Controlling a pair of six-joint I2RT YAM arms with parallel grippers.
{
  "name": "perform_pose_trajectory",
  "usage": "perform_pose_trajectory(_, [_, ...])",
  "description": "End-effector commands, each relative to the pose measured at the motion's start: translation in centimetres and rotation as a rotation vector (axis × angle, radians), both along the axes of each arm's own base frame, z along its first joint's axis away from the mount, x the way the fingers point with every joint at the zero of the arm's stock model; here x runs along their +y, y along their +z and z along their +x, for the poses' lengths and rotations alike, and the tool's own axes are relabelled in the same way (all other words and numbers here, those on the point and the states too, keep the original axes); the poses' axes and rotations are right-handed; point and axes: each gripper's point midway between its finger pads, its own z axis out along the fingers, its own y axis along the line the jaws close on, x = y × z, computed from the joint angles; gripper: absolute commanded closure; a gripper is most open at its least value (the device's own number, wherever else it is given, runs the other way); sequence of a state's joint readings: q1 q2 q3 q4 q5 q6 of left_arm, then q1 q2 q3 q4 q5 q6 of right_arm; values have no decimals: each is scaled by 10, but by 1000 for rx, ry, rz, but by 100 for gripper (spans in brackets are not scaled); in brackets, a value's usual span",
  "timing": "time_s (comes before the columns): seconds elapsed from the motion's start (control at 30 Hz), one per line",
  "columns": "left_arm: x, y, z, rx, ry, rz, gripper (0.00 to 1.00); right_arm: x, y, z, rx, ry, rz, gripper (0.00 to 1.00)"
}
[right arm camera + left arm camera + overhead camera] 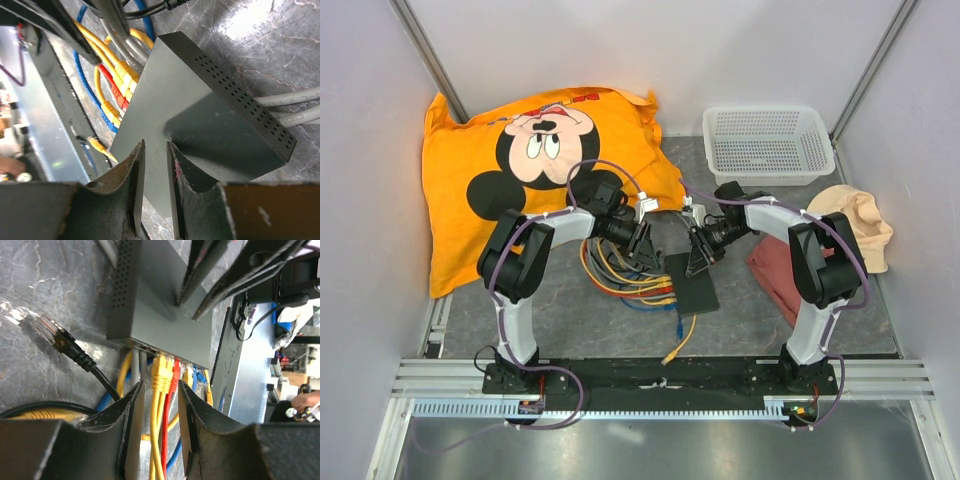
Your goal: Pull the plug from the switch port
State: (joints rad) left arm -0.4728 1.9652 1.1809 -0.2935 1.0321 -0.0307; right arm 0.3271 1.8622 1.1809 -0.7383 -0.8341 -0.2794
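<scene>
The matte-black switch [691, 284] lies flat mid-table; it also shows in the left wrist view [155, 305] and the right wrist view [200, 115]. Yellow plugs [161, 372] and a red plug [176, 371] sit in its front sockets, with blue ones beside them. My left gripper [160, 385] is open, its fingers above the yellow and red cables just short of the plugs, not touching them. My right gripper [156, 145] is slightly open, holds nothing, and rests its fingertips on the switch's top. In the top view the left gripper [645, 250] and right gripper [700, 260] flank the switch's far end.
A loose black plug [55, 337] lies left of the switch. A tangle of coloured cables [625, 280] runs left and a loose yellow plug [672, 352] lies near the front. Grey cables [300, 107] leave the switch's back. An orange pillow [535, 170], white basket [767, 142] and cloths [860, 225] lie behind.
</scene>
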Motion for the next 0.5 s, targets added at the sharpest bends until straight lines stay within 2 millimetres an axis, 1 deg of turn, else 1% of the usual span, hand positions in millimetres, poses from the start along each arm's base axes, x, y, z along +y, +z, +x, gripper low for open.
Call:
perform_pose_trajectory(0.0, [-16, 7, 9, 18, 7, -56, 61, -8, -19, 5, 28, -9, -47, 68])
perform_pose_trajectory(0.2, [-24, 7, 5, 23, -22, -67, 64, -7, -26, 4, 58, -13, -55, 68])
perform_pose_trajectory(0.43, [-29, -2, 6, 40, -28, -43, 65, -7, -27, 3, 68, -12, -56, 68])
perform_pose_trajectory(0.47, [-29, -7, 4, 57, -29, -36, 65, -7, -27, 3, 70, -14, -57, 68])
